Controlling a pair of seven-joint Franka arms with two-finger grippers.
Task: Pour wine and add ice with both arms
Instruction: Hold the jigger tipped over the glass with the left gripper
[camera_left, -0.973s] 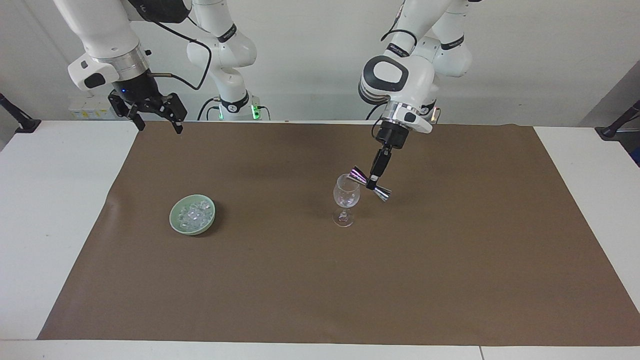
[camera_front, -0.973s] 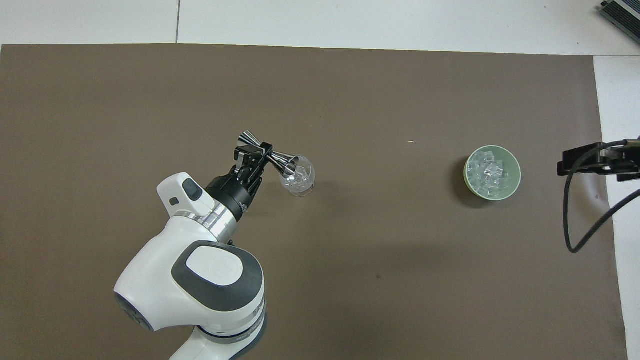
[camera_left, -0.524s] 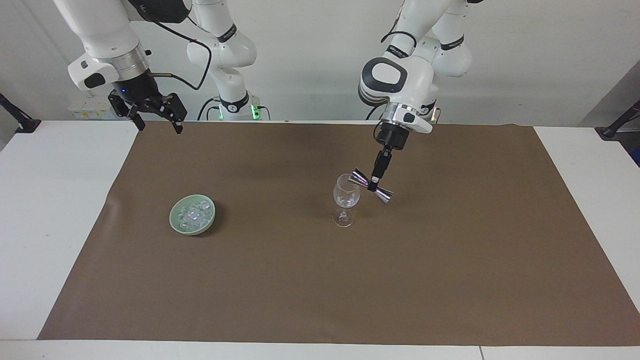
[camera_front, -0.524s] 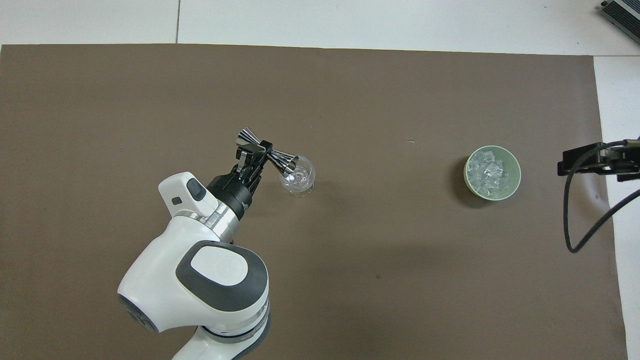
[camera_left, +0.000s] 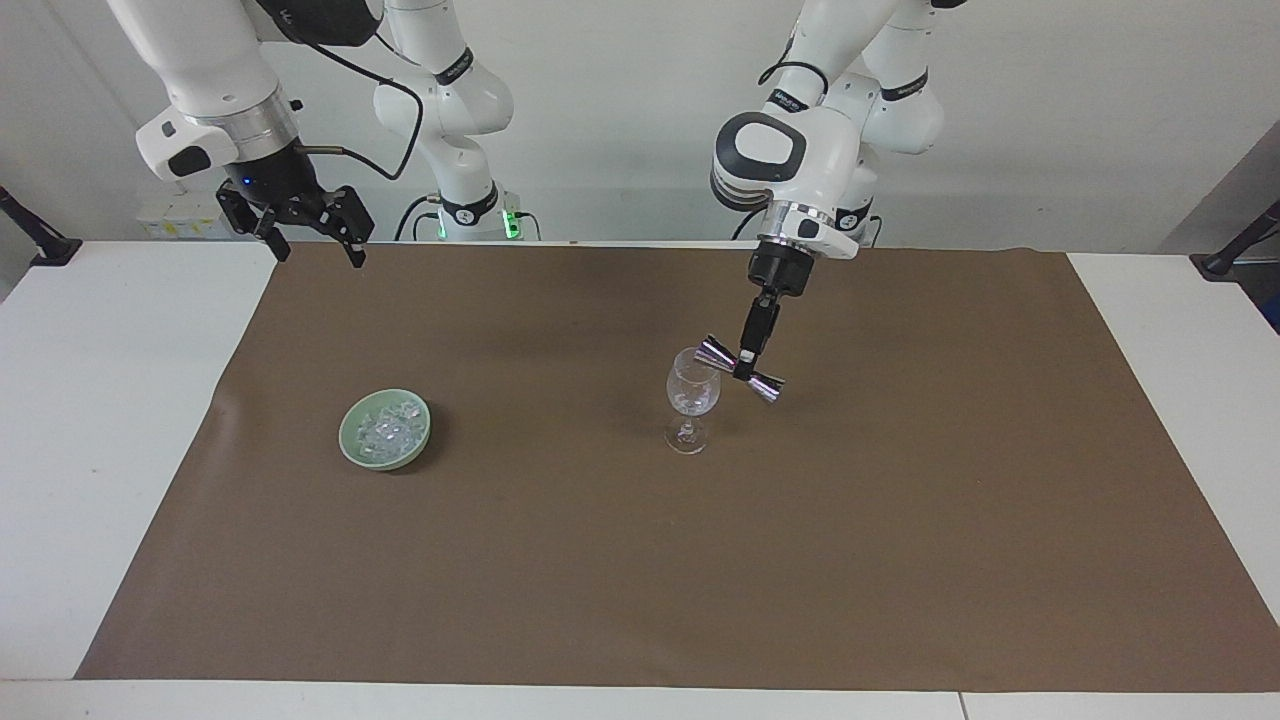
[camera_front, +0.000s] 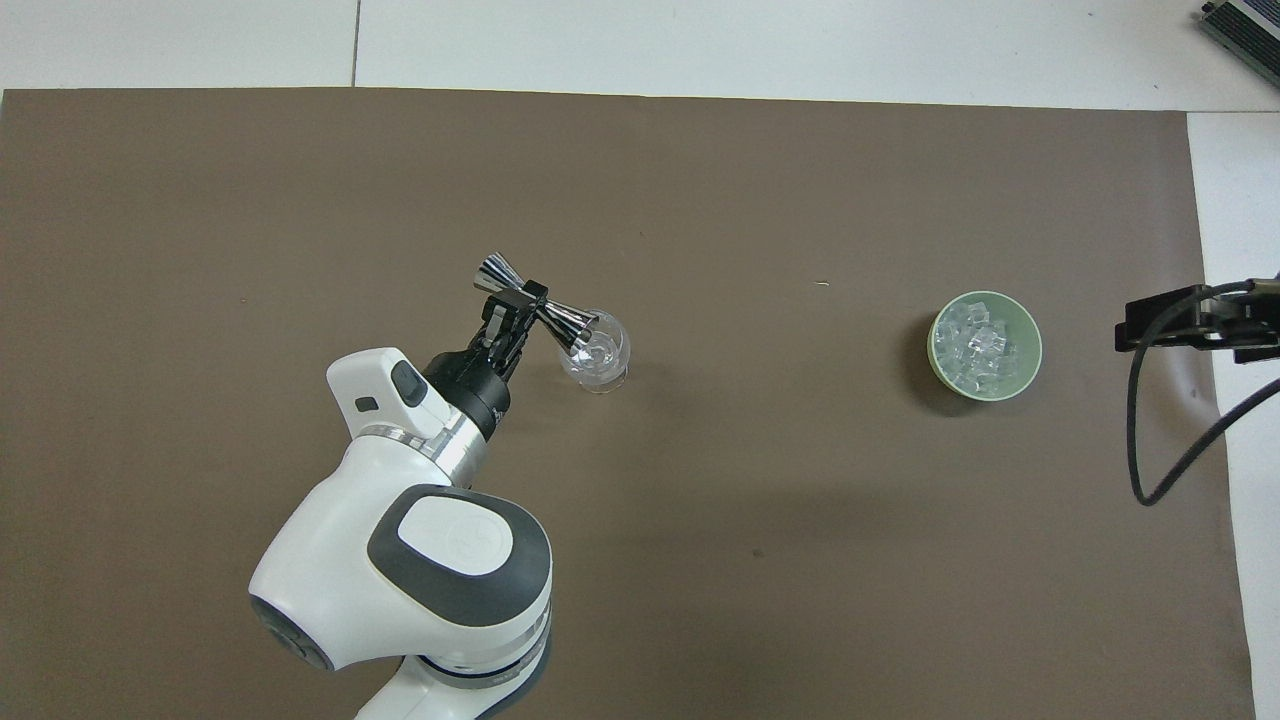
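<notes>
A: Where is the left gripper (camera_left: 744, 369)?

B: Up over the brown paper mat (camera_front: 700, 560) on the white table (camera_left: 90, 420), its jaws clamped on the waist of a shiny metal double-cone jigger (camera_left: 740, 368). The jigger is tipped, one cone's mouth at the rim of the clear stemmed wine glass (camera_left: 692, 398), which stands upright on the mat.

A: And in the overhead view?

B: The jigger (camera_front: 537, 308) sits at about ten o'clock from the wine glass (camera_front: 597, 352), its lower cone overlapping the rim.

A: The ice (camera_left: 387, 431)?

B: Clear glassy chunks heaped in a pale green round bowl (camera_left: 352, 445), well apart from the glass, toward the right arm's end of the table. Overhead, the ice (camera_front: 982, 348) in the bowl (camera_front: 1032, 348) lies at three o'clock from the glass.

A: The right gripper (camera_left: 297, 228)?

B: Waiting raised over the mat's right-hand end as seen from overhead, jaws spread wide and holding nothing.
</notes>
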